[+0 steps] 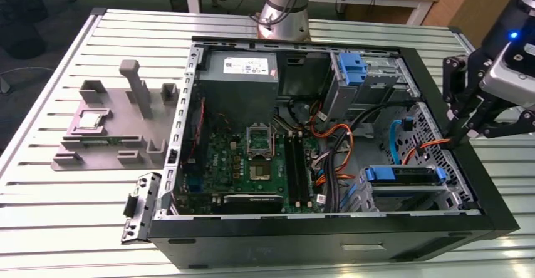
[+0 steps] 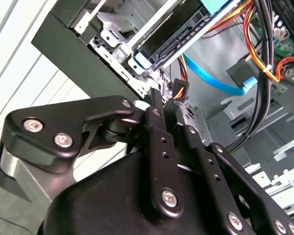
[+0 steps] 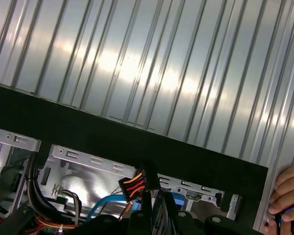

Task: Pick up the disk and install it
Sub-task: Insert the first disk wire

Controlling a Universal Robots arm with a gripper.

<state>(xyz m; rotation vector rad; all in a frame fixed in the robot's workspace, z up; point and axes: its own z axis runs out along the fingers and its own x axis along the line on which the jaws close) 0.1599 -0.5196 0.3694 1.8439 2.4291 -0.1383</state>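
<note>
My fingers point(image 2: 156, 122) are slightly open w/ nothing clamped between them, as far as I can make out in both wrist views. My gripper point(image 1: 458, 139) hangs over the side wall of the open PC case point(image 1: 334, 243) on the exterior view's right, tips pointing down just inside the rim. Right off the tips sits a pwr connector point(image 3: 134, 187) w/ orange, red & black wires. It's v. close, but I can't tell if I'm touching it. The disk point(image 1: 407, 176), framed by its blue carrier rail, sits in the drive cage point(image 1: 418, 196) in the case's corner on the exterior view's right, nearer the camera than my gripper, close to me but apart. A blue data cable point(image 2: 210, 78) runs along the case interior past the connector. A person's hand point(image 3: 288, 193) is at the slatted table point(image 3: 161, 63) just outside the case wall. The motherboard point(image 1: 250, 156) lies mid-case. A grey fixture block point(image 1: 109, 128) stands on the table at the exterior view's left, well apart.
</note>
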